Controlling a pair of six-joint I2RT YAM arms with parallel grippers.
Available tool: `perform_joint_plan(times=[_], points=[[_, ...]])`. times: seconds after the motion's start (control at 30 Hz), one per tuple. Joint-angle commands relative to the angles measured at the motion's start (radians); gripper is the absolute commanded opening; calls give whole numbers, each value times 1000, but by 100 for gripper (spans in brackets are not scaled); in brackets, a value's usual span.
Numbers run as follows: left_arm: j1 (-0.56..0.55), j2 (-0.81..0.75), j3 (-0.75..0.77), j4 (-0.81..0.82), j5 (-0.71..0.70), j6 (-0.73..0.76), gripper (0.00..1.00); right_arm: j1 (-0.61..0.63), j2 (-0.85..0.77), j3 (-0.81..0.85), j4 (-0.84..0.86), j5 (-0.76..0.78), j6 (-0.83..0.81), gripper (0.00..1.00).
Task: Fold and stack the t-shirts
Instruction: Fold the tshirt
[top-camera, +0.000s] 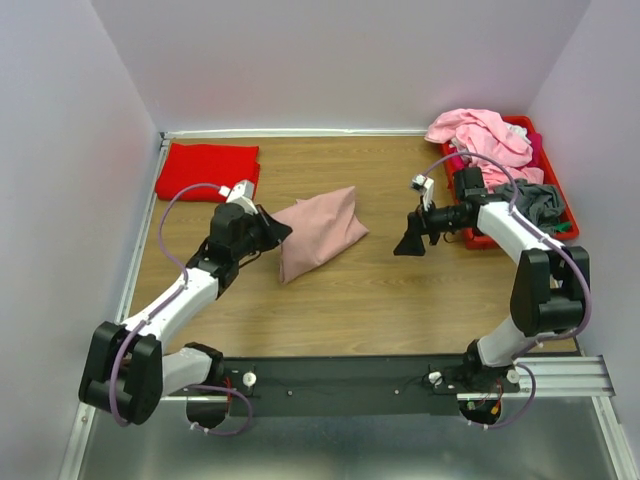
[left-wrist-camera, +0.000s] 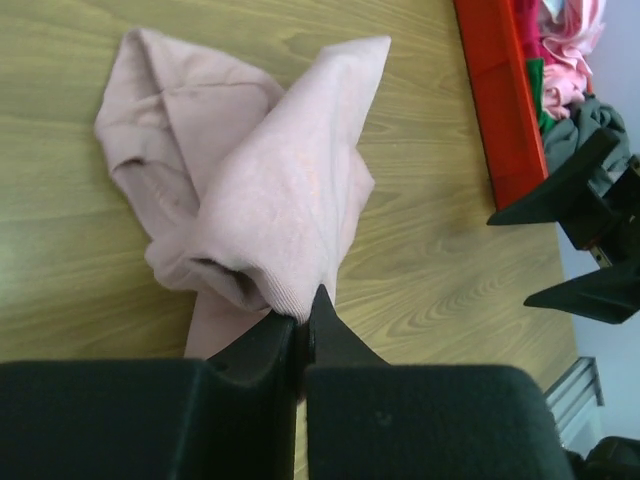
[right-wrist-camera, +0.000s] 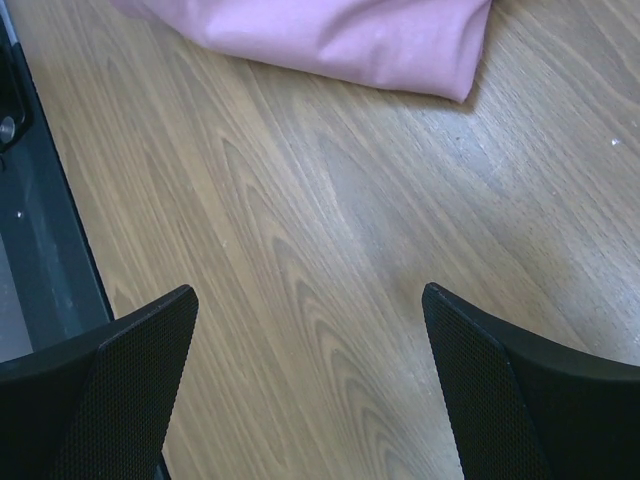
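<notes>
The left gripper (left-wrist-camera: 303, 318) is pinched nearly closed on a thick rolled edge of the dusty-pink shirt (left-wrist-camera: 270, 180). The shirt hangs bunched in a rough wedge from the raised left gripper, trailing to the middle of the table (top-camera: 380, 300), more crumpled than folded. The right gripper (right-wrist-camera: 308, 295) hovers with its jaws wide over bare wood, just beside the shirt's near edge and holding nothing. To do this fold well, the left arm should probably stay only high enough to keep the pinched edge free. The right gripper would need a matching hem or corner on its own side, so that the two can pull the cloth flat before any fold is laid; dragging with one grip alone would likely bunch it further. A red shirt (top-camera: 208, 170) lies folded flat at the far left corner and looks like the place to stack. A heap of shirts (top-camera: 480, 135), pink and grey, spills from the bin (left-wrist-camera: 495, 100) at the far right. The closed fingers hide how many layers they hold. No chest print shows, so I cannot tell which side faces up. The right wrist view cuts off most of the shirt, and the heap cannot be counted.
</notes>
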Motion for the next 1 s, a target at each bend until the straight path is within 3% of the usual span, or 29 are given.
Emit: perform_joint_plan(times=[0.0,0.13,0.27,0.47,0.83,0.97], points=[[71,-46,-99,113,63,-143,0,3,19,32,-21,-15,-18,100],[108,-74,-168,145,74,-221,0,67,59,74,-16,-4,-2,100],[111,-75,-187,153,75,-261,0,136,160,164,94,55,221,100],[111,-78,-199,156,78,-252,0,144,388,371,123,126,404,98],[122,-85,-243,176,74,-244,0,208,576,450,122,126,496,92],[125,-94,-250,179,54,-243,0,222,617,451,123,114,533,82]])
